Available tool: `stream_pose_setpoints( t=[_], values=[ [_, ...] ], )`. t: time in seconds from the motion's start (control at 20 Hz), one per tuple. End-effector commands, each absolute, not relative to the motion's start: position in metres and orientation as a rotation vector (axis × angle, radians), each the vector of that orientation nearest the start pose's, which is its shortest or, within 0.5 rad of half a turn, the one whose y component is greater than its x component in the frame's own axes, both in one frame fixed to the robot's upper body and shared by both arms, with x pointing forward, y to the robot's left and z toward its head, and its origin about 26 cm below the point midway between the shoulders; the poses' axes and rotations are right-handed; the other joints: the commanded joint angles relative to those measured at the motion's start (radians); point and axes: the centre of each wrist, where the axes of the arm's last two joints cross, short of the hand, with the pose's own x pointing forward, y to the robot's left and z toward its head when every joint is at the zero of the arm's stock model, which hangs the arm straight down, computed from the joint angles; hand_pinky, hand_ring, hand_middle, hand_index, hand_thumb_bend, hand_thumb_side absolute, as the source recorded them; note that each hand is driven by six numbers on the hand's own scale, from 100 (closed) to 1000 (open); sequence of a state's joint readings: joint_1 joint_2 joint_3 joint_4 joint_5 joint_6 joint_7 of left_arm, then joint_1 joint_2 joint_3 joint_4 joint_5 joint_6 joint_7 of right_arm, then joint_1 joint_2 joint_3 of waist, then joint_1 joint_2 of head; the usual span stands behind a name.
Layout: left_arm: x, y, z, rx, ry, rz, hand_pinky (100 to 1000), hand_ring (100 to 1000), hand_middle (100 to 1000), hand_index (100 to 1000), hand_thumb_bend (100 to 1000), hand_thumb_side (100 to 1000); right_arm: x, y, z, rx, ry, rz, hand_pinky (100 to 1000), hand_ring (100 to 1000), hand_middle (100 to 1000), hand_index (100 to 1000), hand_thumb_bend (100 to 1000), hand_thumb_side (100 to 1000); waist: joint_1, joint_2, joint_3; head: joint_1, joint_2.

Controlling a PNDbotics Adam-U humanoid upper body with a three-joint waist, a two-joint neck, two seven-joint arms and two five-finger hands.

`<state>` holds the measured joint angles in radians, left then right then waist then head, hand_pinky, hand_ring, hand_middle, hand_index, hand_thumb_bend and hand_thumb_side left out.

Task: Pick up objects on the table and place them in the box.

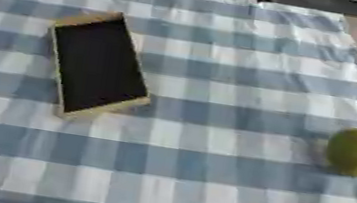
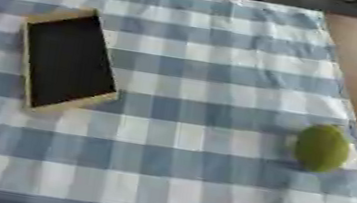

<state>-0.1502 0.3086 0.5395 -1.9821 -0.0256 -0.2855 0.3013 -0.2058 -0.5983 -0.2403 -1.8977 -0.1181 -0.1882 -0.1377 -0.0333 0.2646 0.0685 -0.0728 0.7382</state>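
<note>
Two things lie on a blue-and-white checked cloth (image 1: 204, 188) covering the table: a shallow box (image 1: 98, 67) with pale wooden walls and a dark inside, set at a slant toward the left, and a round yellow-green fruit (image 1: 355, 152) near the cloth's right edge, well apart from the box. Neither of the robot's hands shows in either view, so their pose and whether the fingers are released or clenched cannot be told. Judging by this, the task stands at its start, with the fruit not yet picked up. The next move likely calls for a hand to reach the fruit, probably the right, since it lies on that side.
</note>
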Motion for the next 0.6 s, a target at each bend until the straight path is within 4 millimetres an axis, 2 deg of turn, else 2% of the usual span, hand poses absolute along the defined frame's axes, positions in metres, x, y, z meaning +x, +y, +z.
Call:
stream_pose_setpoints(
  t=[0.05,0.4,0.6],
  values=[
    [0.246,0.405,0.200,0.923,-2.473,0.280,667,516,730,844,100,491,0.287,-0.377,0.225,-0.568,-2.368,0.256,793,669,661,794,100,404,0.000,-0.012,-0.002,-0.001,0.003],
    [0.246,0.405,0.200,0.924,-2.470,0.282,667,516,730,844,100,491,0.287,-0.379,0.224,-0.577,-2.359,0.270,794,671,662,794,100,408,0.001,-0.013,-0.004,0.000,0.002],
    [0.245,0.406,0.200,0.931,-2.467,0.280,667,516,731,844,100,492,0.284,-0.387,0.227,-0.647,-2.310,0.402,793,680,669,793,100,399,-0.002,-0.016,-0.007,0.005,0.006]
  ],
)
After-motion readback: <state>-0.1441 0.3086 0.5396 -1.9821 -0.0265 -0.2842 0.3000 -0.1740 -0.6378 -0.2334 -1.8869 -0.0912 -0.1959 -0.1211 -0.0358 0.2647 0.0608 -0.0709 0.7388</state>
